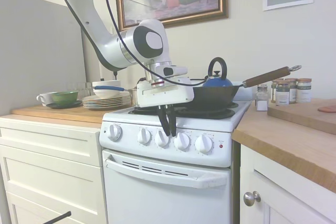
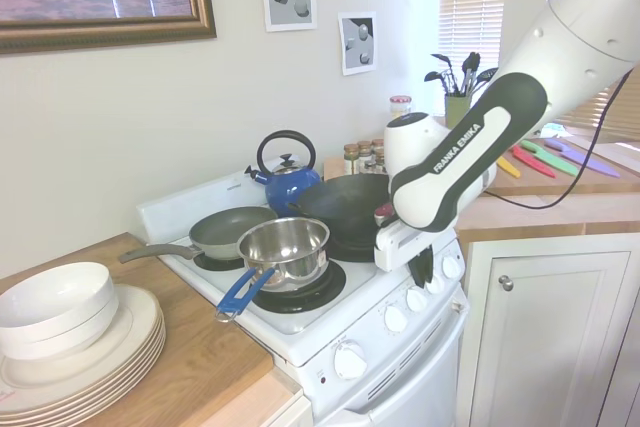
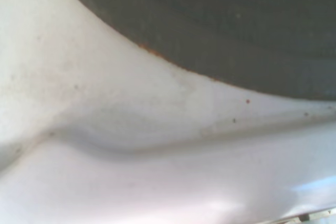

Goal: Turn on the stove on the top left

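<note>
Nearest to us in the first exterior view is the stove (image 1: 173, 182), a narrow white range set between wooden counters, its oven door handle (image 1: 167, 174) running under a control panel with five round knobs. Our gripper (image 1: 168, 128) hangs over that panel with its dark fingers (image 1: 164, 121) pointing down at the third knob (image 1: 162, 138), the middle one. The fingers sit close together with only a slim gap, and we cannot tell whether they are pinching the knob or merely resting at its top edge. The small red light (image 1: 221, 146) sits at the panel's far right.

We judge the main risk to be the choice of knob: nothing visible tells us which one drives the top-left burner, so turning the middle one may heat another burner or the oven. A shallow hold on the rim could also slip when we twist.

Behind the panel, the steel saucepan (image 2: 287, 249) with its blue handle and the dark wok (image 1: 212, 97) crowd the front burners, close to our wrist. Farther back stand the grey frying pan (image 2: 230, 230) and the blue kettle (image 1: 217, 80).
</note>
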Motion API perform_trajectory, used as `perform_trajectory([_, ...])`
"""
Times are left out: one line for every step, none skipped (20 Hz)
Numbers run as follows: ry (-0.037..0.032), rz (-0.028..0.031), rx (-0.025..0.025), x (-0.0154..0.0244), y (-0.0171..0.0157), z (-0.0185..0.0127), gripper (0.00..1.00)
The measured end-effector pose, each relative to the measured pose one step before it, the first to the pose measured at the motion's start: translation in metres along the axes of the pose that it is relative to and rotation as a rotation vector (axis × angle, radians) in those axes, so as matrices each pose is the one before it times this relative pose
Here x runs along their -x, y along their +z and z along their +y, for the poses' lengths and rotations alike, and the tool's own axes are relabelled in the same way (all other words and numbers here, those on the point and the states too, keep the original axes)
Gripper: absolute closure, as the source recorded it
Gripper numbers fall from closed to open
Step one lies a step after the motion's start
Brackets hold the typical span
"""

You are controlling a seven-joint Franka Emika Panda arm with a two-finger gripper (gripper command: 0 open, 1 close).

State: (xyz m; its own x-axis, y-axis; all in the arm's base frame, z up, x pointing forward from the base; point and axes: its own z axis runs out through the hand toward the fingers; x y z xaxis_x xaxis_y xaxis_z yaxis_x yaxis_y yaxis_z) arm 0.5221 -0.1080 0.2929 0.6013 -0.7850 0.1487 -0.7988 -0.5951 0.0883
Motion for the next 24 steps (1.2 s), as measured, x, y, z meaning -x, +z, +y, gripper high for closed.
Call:
perform_trajectory([0.00066,0.00162,-0.0021,0.0011,-0.0014,0.00136,1.0])
perform_trajectory([0.00035,0.00098,-0.00099,0.00112,-0.00133,0.00174,1.0])
perform_trajectory([0.00033,0.00117,-0.00047,0.0007,-0.00127,0.0018,1.0])
perform_trajectory([0.00025,0.00052,-0.00018,0.00091,-0.00065,0.0019,1.0])
perform_trajectory([-0.00069,0.0001,-0.00005,0.00125,0.00027,0.00151,1.0])
perform_trajectory([-0.0019,0.00024,0.00121,0.00144,0.0009,0.00099,1.0])
perform_trajectory([-0.00186,0.00115,0.00126,0.00104,0.00088,0.00035,1.0])
perform_trajectory([-0.00143,0.00084,0.00034,0.00143,0.00109,0.0,1.0])
perform_trajectory([-0.00064,-0.0007,0.00062,0.0018,0.00107,-0.00028,1.0])
perform_trajectory([-0.00018,-0.00025,0.00006,0.0012,0.0004,-0.00041,1.0])
perform_trajectory([-0.00042,0.00054,-0.00081,0.00078,-0.00032,-0.00074,1.0])
perform_trajectory([-0.00018,0.00086,-0.00114,0.00068,-0.0006,-0.00091,1.0])
perform_trajectory([0.00021,0.00109,-0.00135,0.00045,-0.0008,-0.00066,1.0])
perform_trajectory([0.00008,0.00159,-0.00194,0.00038,-0.00131,-0.00068,1.0])
perform_trajectory([0.00015,0.00147,-0.00188,0.00025,-0.00122,-0.00052,1.0])
perform_trajectory([-0.00012,0.00107,-0.00138,0.00026,-0.00089,-0.00046,1.0])
perform_trajectory([-0.00055,0.00085,-0.00108,0.00026,-0.00071,-0.00043,1.0])
perform_trajectory([-0.00056,0.00038,-0.00051,0.0002,-0.00033,-0.00029,1.0])
perform_trajectory([-0.00059,0.00009,-0.00017,0.0002,-0.0001,-0.00024,1.0])
perform_trajectory([-0.00112,-0.00011,-0.0004,0.00047,-0.00012,-0.00054,1.0])
perform_trajectory([-0.00216,0.00001,-0.00053,0.00078,-0.00019,-0.00089,1.0])
perform_trajectory([-0.00256,0.00017,-0.00061,0.00102,-0.00028,-0.00116,1.0])
perform_trajectory([-0.00261,0.00035,-0.0008,0.00133,-0.00041,-0.00152,1.0])
perform_trajectory([-0.00232,0.00036,-0.00083,0.00144,-0.00044,-0.00164,1.0])
